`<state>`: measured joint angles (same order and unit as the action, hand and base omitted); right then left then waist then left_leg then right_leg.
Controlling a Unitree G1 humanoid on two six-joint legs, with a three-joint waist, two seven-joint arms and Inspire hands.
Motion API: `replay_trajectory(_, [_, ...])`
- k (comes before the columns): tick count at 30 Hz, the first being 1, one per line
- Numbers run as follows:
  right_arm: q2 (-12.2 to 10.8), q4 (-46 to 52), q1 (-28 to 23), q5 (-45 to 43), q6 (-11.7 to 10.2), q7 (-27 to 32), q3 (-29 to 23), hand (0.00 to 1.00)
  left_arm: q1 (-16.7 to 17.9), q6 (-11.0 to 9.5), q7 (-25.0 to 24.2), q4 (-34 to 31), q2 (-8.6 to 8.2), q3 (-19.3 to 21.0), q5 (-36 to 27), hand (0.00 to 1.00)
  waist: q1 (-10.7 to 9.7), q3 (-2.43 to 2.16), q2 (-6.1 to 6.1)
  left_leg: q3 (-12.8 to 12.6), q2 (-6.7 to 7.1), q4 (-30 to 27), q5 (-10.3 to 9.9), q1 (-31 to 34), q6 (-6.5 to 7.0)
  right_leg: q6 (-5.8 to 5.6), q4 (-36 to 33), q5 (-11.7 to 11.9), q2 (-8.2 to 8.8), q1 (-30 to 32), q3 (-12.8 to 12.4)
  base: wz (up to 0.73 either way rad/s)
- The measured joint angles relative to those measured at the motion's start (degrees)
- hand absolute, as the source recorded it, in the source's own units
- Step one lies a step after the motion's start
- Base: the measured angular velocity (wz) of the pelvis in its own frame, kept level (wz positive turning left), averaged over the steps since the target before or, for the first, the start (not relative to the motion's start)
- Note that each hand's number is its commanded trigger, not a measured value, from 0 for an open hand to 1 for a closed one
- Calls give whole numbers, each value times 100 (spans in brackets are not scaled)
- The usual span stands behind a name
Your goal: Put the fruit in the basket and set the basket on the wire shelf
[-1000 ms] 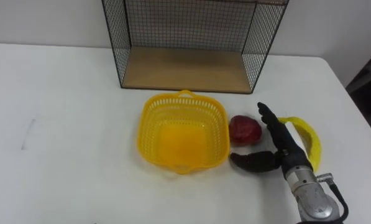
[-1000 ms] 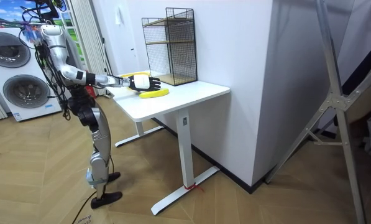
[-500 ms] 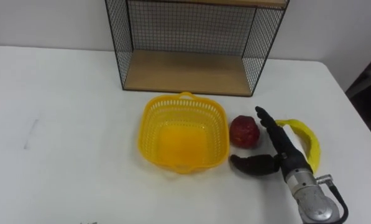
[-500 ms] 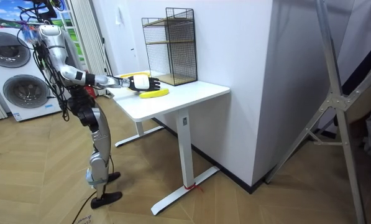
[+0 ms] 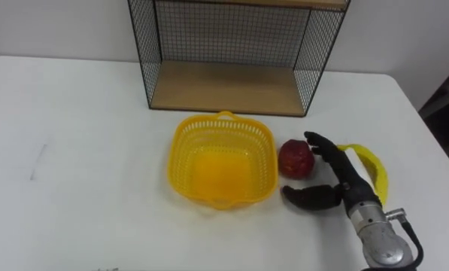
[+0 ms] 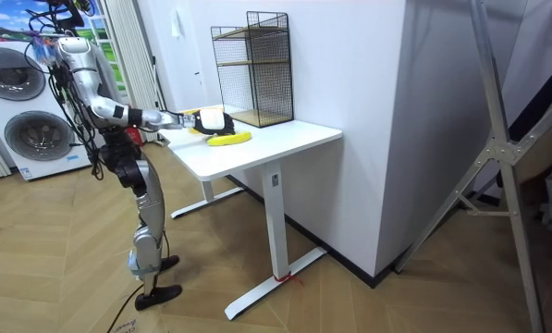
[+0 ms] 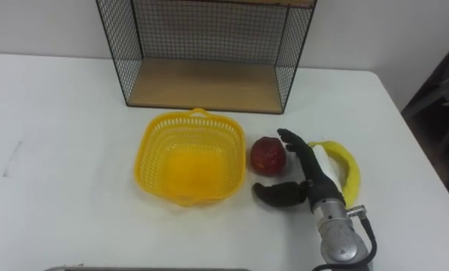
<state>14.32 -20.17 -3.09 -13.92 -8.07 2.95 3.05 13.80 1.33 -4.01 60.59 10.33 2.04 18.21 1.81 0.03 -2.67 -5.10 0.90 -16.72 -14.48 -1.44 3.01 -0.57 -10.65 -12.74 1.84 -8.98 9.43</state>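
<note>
On the white table (image 5: 81, 150) stand a wire shelf (image 5: 224, 86), yellow basket (image 5: 182, 150), red fruit (image 5: 295, 158) and banana (image 5: 374, 169).

the basket (image 5: 185, 143) is showing glossy perforated plastic; the wire shelf (image 5: 232, 34) is showing thin metal mesh over matt wood.

Red fruit (image 5: 295, 158) and banana (image 5: 372, 170) hem the right hand (image 5: 349, 189) in, with the yellow basket (image 5: 222, 129) just beyond. Left of that the table (image 5: 89, 150) lies bare, and the wire shelf (image 5: 224, 86) has its lower bay open.
</note>
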Motion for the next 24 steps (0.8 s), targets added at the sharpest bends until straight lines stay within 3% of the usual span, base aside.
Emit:
replay_trajectory(5, [21, -18, 146, -31, 187, 93, 18, 100, -28, 112, 2, 0, 2, -35, -12, 0, 7, -2, -7, 1, -2, 29, 1, -30, -1, 0, 3, 0, -5, 16, -2, 0])
replay_trajectory(24, [3, 71, 90, 15, 185, 141, 248, 100, -19, 121, -12, -1, 63, -119, -17, 0, 2, -15, -37, 8, -5, 5, 2, -32, -4, 2, 2, 2, -6, 8, 4, 0])
